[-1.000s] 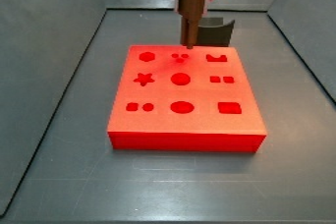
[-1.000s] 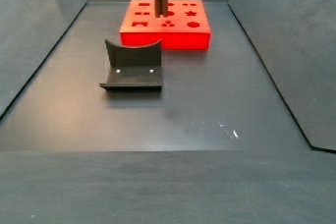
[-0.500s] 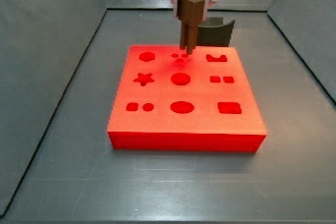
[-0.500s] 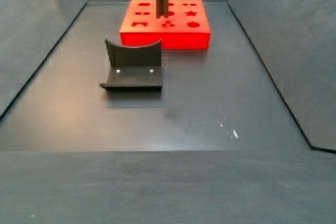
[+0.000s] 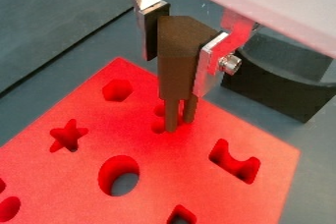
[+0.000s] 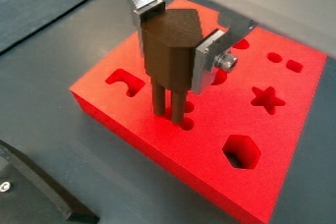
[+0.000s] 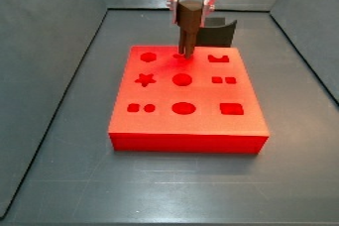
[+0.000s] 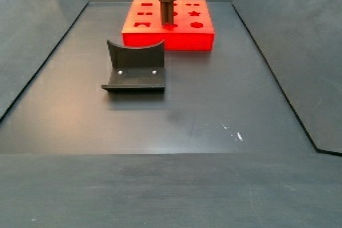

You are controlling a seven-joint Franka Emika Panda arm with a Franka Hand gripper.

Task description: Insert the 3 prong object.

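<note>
My gripper (image 5: pixel 182 51) is shut on the 3 prong object (image 5: pixel 178 63), a slim dark brown block with thin prongs at its lower end, held upright. It stands over the red block (image 5: pixel 53 174) near its far edge. In both wrist views the prong tips reach the block's top at a small three-hole cutout (image 6: pixel 175 122). How deep they sit I cannot tell. The silver fingers (image 6: pixel 210 51) clamp the object (image 6: pixel 168 56) on two sides. Both side views show the object (image 7: pixel 191 30) (image 8: pixel 167 4) under the gripper (image 7: pixel 191 12) above the red block (image 7: pixel 185 139).
The red block (image 8: pixel 167 40) has several shaped holes: star, hexagon, round, square. The dark fixture (image 8: pixel 134 67) stands on the floor beside it, also seen in a side view (image 7: pixel 220 30) and both wrist views (image 5: pixel 282 81) (image 6: pixel 39 194). Grey walls ring the floor.
The gripper has moved down with the 3 prong object, bringing the prongs from above the block to its top at the three-hole cutout. The block and fixture have not moved.
</note>
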